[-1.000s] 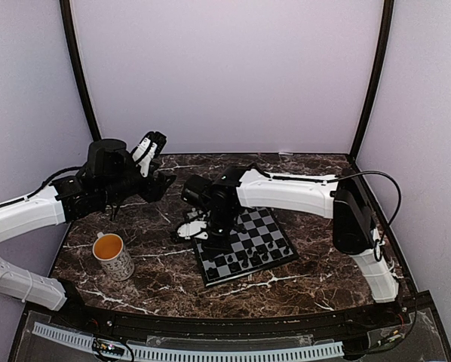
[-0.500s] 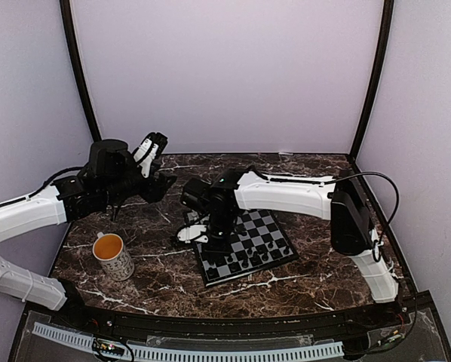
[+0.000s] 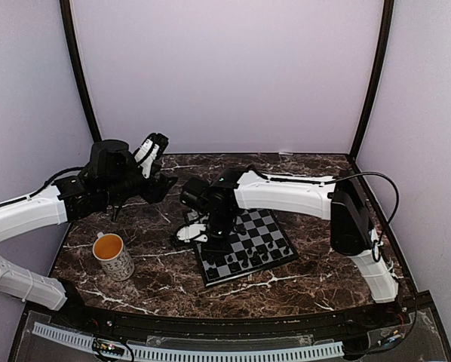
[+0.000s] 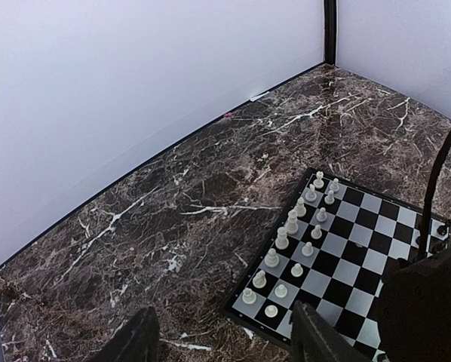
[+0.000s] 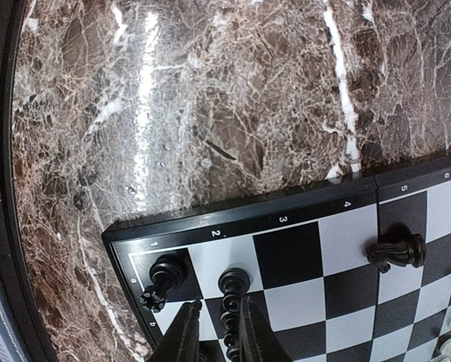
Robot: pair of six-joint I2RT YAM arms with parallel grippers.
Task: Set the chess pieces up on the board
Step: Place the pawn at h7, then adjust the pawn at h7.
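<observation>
The board (image 3: pixel 265 225) lies right of the table's middle. Black chess pieces (image 3: pixel 252 259) line its near edge. In the left wrist view, white chess pieces (image 4: pixel 293 234) stand in two rows on the board (image 4: pixel 361 256). My right gripper (image 3: pixel 210 237) hangs over the board's left corner. In the right wrist view, my right gripper (image 5: pixel 218 335) straddles an upright black piece (image 5: pixel 233 290). Its jaws are narrowly open, with a gap on the left side. A black rook (image 5: pixel 159 280) stands at the corner and another black piece (image 5: pixel 395 251) farther right. My left gripper (image 3: pixel 158 162) is open and empty, raised at the back left.
A patterned mug (image 3: pixel 112 255) with an orange inside stands at the near left. The dark marble tabletop (image 4: pixel 195 188) ends at pale walls behind and at both sides. The right arm's cable (image 4: pixel 437 181) runs past the board's right side.
My right gripper has kept its height over the board's corner and its jaws have eased apart around the black piece. The left arm has not moved.
</observation>
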